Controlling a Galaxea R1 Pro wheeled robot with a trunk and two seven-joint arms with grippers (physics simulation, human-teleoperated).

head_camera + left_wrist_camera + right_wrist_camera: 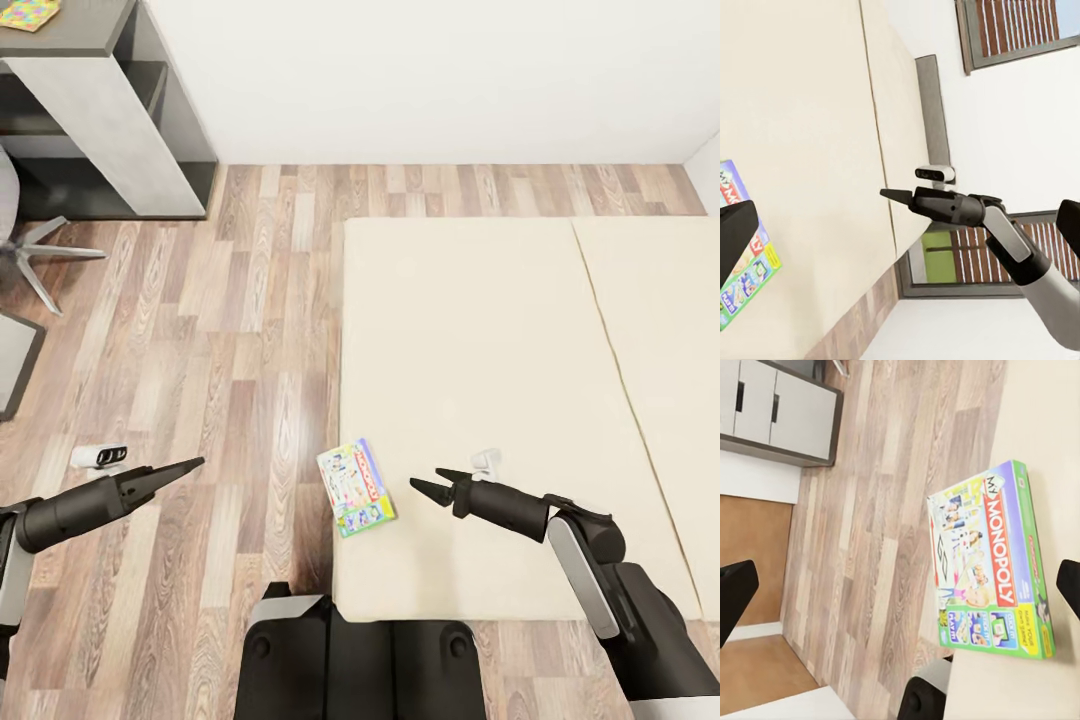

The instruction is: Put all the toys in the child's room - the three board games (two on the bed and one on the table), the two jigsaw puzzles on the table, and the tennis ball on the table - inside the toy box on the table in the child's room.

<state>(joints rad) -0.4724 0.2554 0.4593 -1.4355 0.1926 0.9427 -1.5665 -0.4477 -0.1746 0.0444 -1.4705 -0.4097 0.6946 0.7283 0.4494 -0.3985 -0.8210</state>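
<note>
flat green-and-white Monopoly board game box (357,488) on the beige mattress bed (480,350), right gripper (428,483) at its 3 o'clock, jaws spread and empty; left gripper (190,465) jaws spread

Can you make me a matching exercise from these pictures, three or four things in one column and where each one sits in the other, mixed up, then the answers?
Things:
1. Monopoly board game
2. jigsaw puzzle
3. left end effector
4. right end effector

Places:
A. on the dark cabinet top, far left
B. over the wood floor, beside the bed
C. at the bed's near left edge
D. over the mattress, just right of the game

Pairs: 1-C, 2-A, 3-B, 4-D
</note>
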